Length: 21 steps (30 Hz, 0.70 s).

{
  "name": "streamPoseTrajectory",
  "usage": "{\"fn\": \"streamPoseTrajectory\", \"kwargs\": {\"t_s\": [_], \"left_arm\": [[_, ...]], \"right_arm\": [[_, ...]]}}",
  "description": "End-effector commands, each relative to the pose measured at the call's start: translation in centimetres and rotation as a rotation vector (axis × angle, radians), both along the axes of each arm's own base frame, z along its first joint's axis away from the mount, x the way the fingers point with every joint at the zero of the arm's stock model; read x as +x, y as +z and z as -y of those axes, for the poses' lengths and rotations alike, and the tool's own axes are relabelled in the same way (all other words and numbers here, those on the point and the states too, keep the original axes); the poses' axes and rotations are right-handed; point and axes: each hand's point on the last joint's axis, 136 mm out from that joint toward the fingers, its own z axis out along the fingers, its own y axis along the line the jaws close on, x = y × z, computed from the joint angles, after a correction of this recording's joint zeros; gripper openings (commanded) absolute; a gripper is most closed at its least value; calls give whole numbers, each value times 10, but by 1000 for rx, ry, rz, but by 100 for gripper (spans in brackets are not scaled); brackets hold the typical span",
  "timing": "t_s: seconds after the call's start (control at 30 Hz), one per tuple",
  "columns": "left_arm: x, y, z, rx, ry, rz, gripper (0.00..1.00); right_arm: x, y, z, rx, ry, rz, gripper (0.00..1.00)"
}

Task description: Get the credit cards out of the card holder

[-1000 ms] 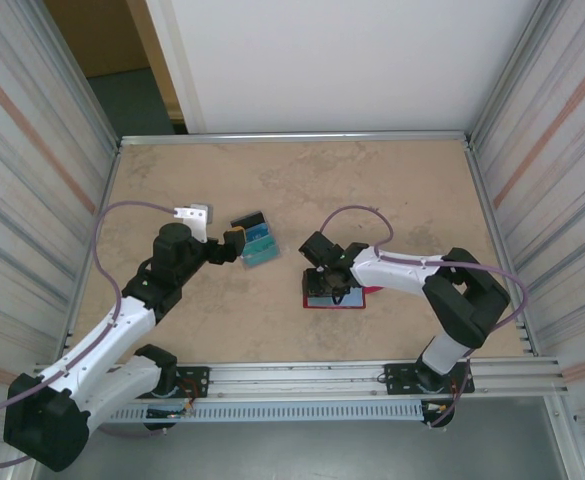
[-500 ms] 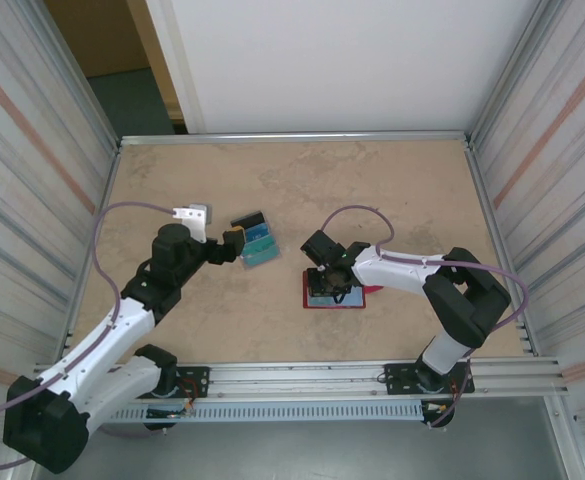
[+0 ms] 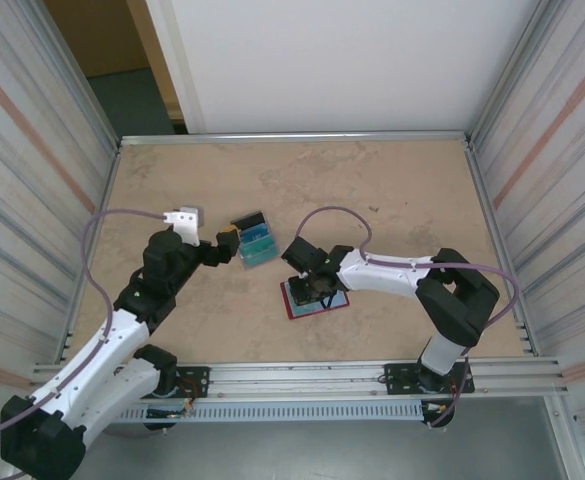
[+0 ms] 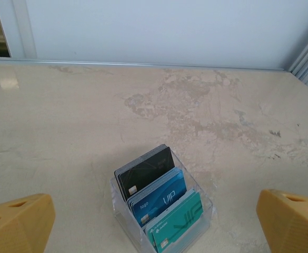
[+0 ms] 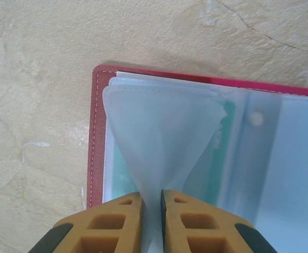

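Clear box (image 4: 205, 206): black, blue, teal cards (image 4: 159, 197) | red card holder (image 5: 97, 132): right tool (image 5: 152, 198) pinching its sleeve (image 5: 159, 137) | left tool (image 3: 232, 244) released

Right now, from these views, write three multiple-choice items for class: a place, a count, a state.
1. Where does the card holder lie?
A) under the right gripper
B) against the far wall
C) on the left arm's base

2. How many stacks of cards stand in the clear box?
A) one
B) three
C) five

3. The right gripper is:
A) wide open
B) shut on a clear sleeve
C) shut on a black card

Key: 1A, it lies beneath those fingers; 2B, black, blue, teal; 3B, the fingers pinch the film.
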Motion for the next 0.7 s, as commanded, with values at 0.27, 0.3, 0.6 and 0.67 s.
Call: {"fn": "streamPoseTrajectory", "kwargs": {"t_s": [0.27,0.3,0.6,0.67], "left_arm": [[3,8,7,61,-18,40,99],[3,8,11,76,-26,45,99],[0,1,48,234,-99,82,99],[-2,-5,59,282,-121,80,99]], "right_arm": [[5,18,11,9,-13,25,19],[6,20,12,15,-17,28,19],[11,24,24,102,-71,6,20],[13,25,26,139,-90,-6,20]]}}
